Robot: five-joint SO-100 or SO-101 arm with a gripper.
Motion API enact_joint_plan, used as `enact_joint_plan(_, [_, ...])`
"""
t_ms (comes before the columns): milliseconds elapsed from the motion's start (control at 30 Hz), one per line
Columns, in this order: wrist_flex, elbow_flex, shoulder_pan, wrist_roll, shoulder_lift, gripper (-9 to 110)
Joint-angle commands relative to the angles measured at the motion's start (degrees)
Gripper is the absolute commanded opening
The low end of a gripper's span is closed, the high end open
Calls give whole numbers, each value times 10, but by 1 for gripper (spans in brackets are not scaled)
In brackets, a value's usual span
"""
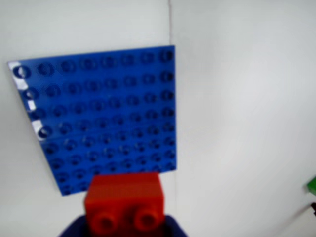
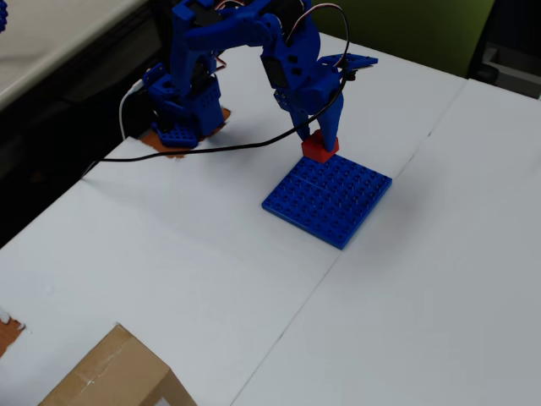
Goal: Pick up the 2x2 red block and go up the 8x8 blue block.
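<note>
Red plastic stands out at the centre of the overhead view: the 2x2 red block (image 2: 320,147) is clamped in the fingers (image 2: 310,127) of the blue robot arm (image 2: 254,51), at the far edge of the 8x8 blue block (image 2: 328,200). The brick hangs clear above the plate's studs, not touching them.

Seen from the wrist view, the 2x2 red block (image 1: 124,201) fills the near bottom edge of the picture, two of its round studs turned toward the lens, with dark blue finger parts visible at either side below it. Beyond it the 8x8 blue block (image 1: 98,113) lies flat on the white surface (image 1: 237,98), its rows of studs running away toward the far side, with bright glare on its left edge. A thin seam in the surface runs from the plate's far right corner toward the top of that view.

From overhead, the plate sits at an angle to the picture's edges, right of the arm's base (image 2: 179,118), which is on the far left of the surface (image 2: 169,245). A black cable (image 2: 203,150) trails from the base area across the surface toward the fingers. A cardboard box (image 2: 114,372) occupies the near left corner, well apart from the plate.
</note>
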Motion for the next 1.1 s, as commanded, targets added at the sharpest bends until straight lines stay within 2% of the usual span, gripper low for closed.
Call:
enact_joint_plan(0, [-1, -27, 0, -192, 4, 0])
enact_joint_plan(1067, [-1, -27, 1, -199, 4, 0])
